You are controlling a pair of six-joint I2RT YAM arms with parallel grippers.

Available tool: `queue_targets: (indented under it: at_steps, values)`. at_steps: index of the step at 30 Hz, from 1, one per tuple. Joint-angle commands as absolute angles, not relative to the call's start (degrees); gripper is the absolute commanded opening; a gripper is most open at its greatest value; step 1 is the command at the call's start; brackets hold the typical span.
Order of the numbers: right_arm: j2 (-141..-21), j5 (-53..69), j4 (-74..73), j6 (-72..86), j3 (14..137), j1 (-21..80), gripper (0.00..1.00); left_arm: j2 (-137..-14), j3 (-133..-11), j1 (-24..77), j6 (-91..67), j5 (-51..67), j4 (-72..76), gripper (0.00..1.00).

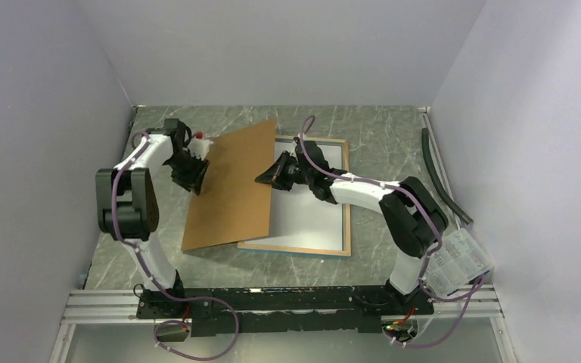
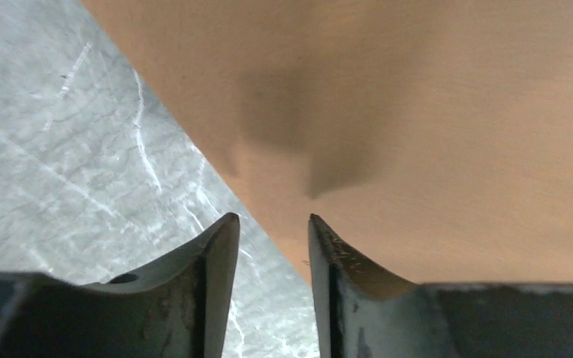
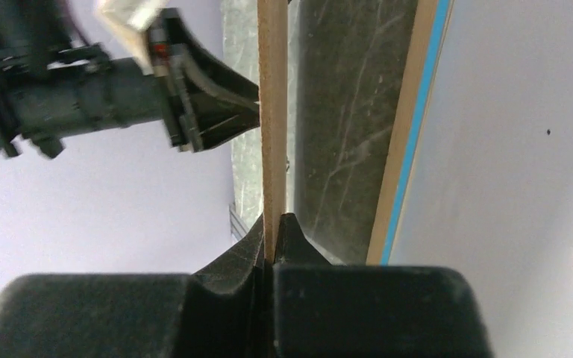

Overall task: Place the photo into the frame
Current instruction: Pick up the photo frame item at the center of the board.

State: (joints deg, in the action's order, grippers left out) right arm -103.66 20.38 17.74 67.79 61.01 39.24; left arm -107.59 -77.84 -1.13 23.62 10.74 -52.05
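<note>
Nearest the lens, the right pincer (image 3: 272, 242) is closed tight on the thin edge of the brown backing board (image 3: 272, 112), which it holds raised and tilted. Across that board, the left pincer (image 2: 272, 231) stands partly open with nothing between its fingers. The board's left edge runs just ahead of its tips, and whether they touch it is hard to tell.

Below the right pincer and to its outer side, the frame (image 1: 346, 198) lies flat on the marbled table (image 1: 382, 128), pale wooden back up, a turquoise strip showing along its rim. Its long axis runs away from the arm bases, and the right arm is the nearer one.

Inside the rim lies a smooth white sheet (image 1: 314, 215). It may be the photo face down, though no balloon print shows. The board looks stiff, matte and flat.
</note>
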Motion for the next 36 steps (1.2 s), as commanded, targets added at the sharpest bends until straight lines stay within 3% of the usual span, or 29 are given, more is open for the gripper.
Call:
queue_targets:
  at_steps: [1, 4, 6, 7, 8, 17, 24, 32, 36]
  values:
    - [-96.1, 19.25, 14.27, 67.56, 66.29, 38.04, 0.0, -92.23, -84.4, -0.36, 31.13, 23.48, -56.84, 0.48]
    - [-92.51, 17.15, 9.74, 67.24, 68.75, 36.91, 0.0, -81.95, -82.41, -0.41, 34.86, 30.19, -54.37, 0.56]
    - [-90.26, 15.39, 7.93, 67.54, 69.54, 35.98, 0.0, -74.65, -79.72, -0.37, 38.87, 34.45, -54.3, 0.73]
    - [-89.39, 14.6, 7.01, 68.08, 70.01, 35.47, 0.0, -71.95, -78.54, -0.39, 41.28, 36.07, -55.3, 0.88]
    - [-88.58, 14.14, 6.66, 68.96, 70.35, 34.82, 0.0, -69.46, -77.38, -0.36, 43.19, 37.13, -56.21, 0.93]
    - [-85.01, 11.44, 3.43, 81.41, 73.86, 33.43, 0.0, -53.25, -71.91, 1.65, 64.28, 39.89, -68.8, 0.94]
    - [-83.75, 12.83, 3.56, 87.06, 73.07, 35.65, 0.0, -39.31, -60.46, 1.81, 76.81, 40.86, -52.64, 0.9]
    - [-81.36, 12.58, 6.44, 90.43, 70.07, 38.36, 0.0, -35.64, -54.05, 1.78, 86.05, 40.54, -44.74, 0.85]
    - [-81.12, 12.29, 7.93, 91.21, 69.22, 40.25, 0.0, -36.08, -53.23, 1.72, 82.4, 40.04, -41.1, 0.74]
